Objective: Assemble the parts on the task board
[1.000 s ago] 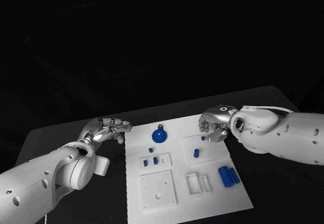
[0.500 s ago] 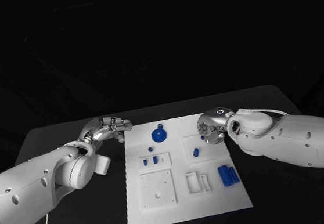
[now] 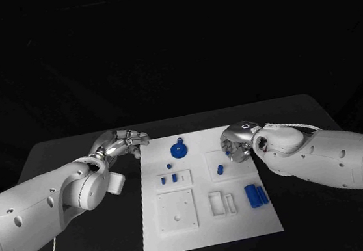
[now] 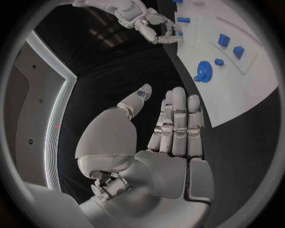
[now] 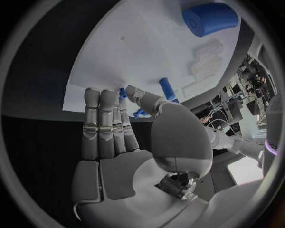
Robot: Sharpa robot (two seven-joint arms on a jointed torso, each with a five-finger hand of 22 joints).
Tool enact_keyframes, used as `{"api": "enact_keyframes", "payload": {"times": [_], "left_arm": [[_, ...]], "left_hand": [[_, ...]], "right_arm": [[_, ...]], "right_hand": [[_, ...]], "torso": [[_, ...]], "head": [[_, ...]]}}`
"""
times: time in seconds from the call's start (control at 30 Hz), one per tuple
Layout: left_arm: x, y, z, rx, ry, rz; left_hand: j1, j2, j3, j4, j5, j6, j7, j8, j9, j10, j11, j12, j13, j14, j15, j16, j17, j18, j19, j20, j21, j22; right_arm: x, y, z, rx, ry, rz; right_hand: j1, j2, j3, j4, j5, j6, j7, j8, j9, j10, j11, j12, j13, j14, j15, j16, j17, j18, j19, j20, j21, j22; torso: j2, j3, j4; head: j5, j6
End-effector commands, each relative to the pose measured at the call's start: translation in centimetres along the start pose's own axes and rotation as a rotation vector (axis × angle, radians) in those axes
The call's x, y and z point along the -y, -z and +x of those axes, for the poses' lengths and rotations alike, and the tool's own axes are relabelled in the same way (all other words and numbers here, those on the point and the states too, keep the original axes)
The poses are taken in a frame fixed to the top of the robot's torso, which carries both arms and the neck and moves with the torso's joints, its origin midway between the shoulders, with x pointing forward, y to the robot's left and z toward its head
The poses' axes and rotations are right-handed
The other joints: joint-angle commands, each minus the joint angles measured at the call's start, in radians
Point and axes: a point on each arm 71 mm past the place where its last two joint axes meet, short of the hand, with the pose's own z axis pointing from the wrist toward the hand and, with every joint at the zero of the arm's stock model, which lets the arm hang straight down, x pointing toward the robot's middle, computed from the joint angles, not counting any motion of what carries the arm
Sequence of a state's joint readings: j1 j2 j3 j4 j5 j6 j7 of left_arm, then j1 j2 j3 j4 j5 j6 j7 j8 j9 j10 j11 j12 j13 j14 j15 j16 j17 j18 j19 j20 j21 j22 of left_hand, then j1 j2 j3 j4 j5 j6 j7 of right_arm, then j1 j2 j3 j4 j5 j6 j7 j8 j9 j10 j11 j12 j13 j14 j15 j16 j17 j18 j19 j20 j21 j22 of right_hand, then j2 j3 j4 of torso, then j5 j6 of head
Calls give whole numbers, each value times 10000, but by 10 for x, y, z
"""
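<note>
Meanwhile, left to right. Left hand sits at the far left corner of the task board, over bare table just off the white edge. It has barely shifted over the last second. Left wrist view shows its fingers straight and together, thumb apart, nothing in the palm: open and empty.

On the board, nothing has moved: blue gear-like part at the far middle, a small blue peg just near of it, two small blue pieces in a white fixture, a lone blue piece right of centre, and two blue cylinders lying side by side toward the near right.

Right hand has hardly changed either. Over the last second it has stayed over the board's right side, near the lone blue piece. Right wrist view shows its fingers extended, thumb apart, holding nothing.

Judgement: assembly not started; the right hand looks to be lining up for a first pick, likely the small blue peg between its fingertips and thumb. Contact not yet made.
</note>
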State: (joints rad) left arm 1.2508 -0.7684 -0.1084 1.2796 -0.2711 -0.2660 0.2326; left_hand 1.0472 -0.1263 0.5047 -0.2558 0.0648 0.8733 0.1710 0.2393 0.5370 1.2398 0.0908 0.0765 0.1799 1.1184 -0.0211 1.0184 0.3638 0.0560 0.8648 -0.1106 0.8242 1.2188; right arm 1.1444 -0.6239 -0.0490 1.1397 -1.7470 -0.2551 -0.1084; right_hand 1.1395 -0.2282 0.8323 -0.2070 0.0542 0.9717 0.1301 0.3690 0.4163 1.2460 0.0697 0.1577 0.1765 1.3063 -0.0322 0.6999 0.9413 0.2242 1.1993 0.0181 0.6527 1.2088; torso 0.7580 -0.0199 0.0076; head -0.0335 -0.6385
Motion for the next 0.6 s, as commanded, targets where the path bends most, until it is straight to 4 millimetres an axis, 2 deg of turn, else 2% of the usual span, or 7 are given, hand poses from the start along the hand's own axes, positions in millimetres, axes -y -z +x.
{"api": "enact_keyframes", "payload": {"times": [0.03, 0.3, 0.6], "left_arm": [[3, 0, 3, -174, 149, 136], [2, -1, 2, -169, 146, 108], [2, -1, 2, -130, 134, 89]], "left_hand": [[-99, 36, -49, -19, -39, -59, -14, 39, -13, -78, -4, -47, -12, 49, 7, -72, 9, 198, 52, -69, -43, -16], [-95, 49, -55, -28, -38, -63, -13, 43, -17, -81, -4, -46, -13, 56, 7, -83, 13, 199, 57, -70, -49, -17], [-81, 55, -62, -49, -35, -68, -13, 50, -22, -89, -3, -47, -14, 66, 6, -97, 21, 202, 64, -72, -55, -16]], "right_arm": [[-3, 1, 7, -268, 192, -62], [-5, 1, 9, -225, 429, 7], [-6, 1, 9, 131, 580, 205]], "right_hand": [[-20, 137, 31, -53, -33, 132, -35, 77, 40, 151, -41, 65, 117, 24, -134, 138, 113, 376, 19, -105, 125, 123], [-17, 312, 118, -273, -38, 596, -238, 305, 238, 644, -253, 219, 543, 122, -333, 735, 552, 376, 254, -319, 663, 599], [-94, 349, 205, -336, -40, 750, -303, 350, 361, 795, -330, 234, 863, 135, -408, 1051, 727, 376, 380, -422, 1001, 931]], "torso": [[-1, 3, -10], [-2, -1, -7], [-3, -3, -1]], "head": [[0, -1], [-17, -19], [-28, -16]]}}
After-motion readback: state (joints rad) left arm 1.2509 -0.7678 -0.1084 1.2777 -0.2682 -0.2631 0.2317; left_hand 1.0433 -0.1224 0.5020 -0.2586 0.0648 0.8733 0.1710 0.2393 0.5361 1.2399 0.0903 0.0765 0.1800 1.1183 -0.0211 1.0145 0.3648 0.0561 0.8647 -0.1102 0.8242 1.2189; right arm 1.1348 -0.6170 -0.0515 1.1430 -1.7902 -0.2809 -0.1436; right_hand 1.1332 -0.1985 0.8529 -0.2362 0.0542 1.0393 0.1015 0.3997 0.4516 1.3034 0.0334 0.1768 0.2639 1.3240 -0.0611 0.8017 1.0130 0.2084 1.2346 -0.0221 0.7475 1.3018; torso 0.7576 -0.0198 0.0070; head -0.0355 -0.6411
